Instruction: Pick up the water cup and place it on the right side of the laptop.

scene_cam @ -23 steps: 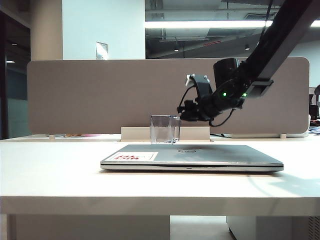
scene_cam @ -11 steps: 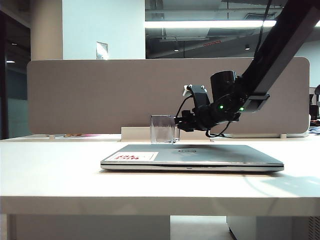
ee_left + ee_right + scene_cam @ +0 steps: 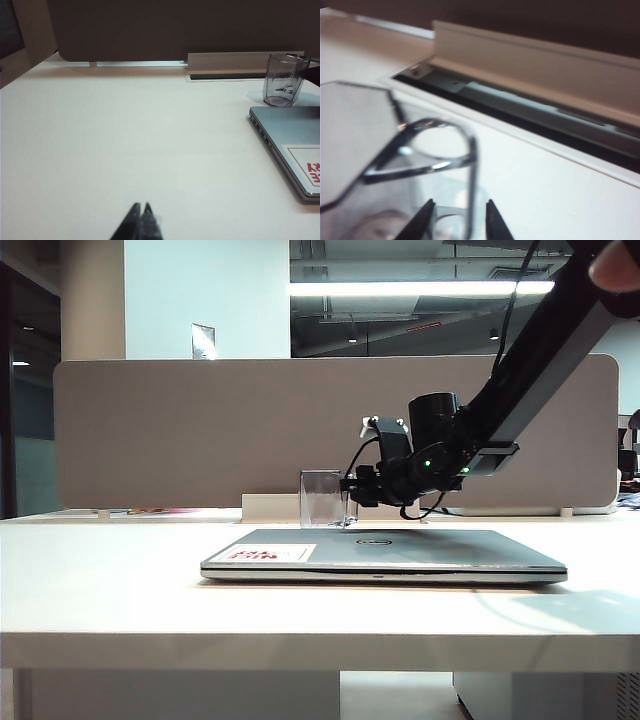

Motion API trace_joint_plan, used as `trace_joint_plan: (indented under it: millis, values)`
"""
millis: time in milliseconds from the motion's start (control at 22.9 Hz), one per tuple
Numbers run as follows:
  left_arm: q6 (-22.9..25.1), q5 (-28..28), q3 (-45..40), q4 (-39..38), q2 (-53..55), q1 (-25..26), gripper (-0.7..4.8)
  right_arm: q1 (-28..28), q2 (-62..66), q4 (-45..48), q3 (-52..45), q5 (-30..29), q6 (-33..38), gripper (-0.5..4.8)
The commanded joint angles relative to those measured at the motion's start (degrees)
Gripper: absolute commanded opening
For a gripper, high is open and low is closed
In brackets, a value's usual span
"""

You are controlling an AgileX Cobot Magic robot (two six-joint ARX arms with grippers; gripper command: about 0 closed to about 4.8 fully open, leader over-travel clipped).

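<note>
Step in hand: approach and grasp of the water cup by its handle. The cup stands upright on the table, just behind the closed laptop, near the laptop's left rear corner.

The right gripper has its fingers spread partway, one on each side of the cup's handle, gripping nothing yet. For a sound grasp, seat the handle well between the fingers before closing, then lift straight up; the faceted clear wall is likely slick.

The right arm slopes down over the laptop's right rear, wrist roughly level.

The left gripper rests closed and empty, low over the table, well left of the laptop.
</note>
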Motion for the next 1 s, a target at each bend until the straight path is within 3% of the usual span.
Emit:
trace_joint_plan:
  millis: [44, 741, 828, 1002]
  values:
    - [0.0, 0.1, 0.2, 0.4, 0.0, -0.1, -0.04, 0.1, 0.0, 0.7, 0.2, 1.5, -0.3, 1.48]
    - [0.0, 0.1, 0.2, 0.3, 0.0, -0.1, -0.04, 0.5, 2.7, 9.1, 0.2, 0.5, 0.2, 1.43]
    - [0.0, 0.2, 0.2, 0.3, 0.0, -0.1, -0.04, 0.7, 2.8, 9.7, 0.2, 0.6, 0.2, 0.87]
    - [0.0, 0.2, 0.2, 0.4, 0.0, -0.1, -0.04, 0.8, 2.8, 10.5, 0.2, 1.3, 0.2, 0.52]
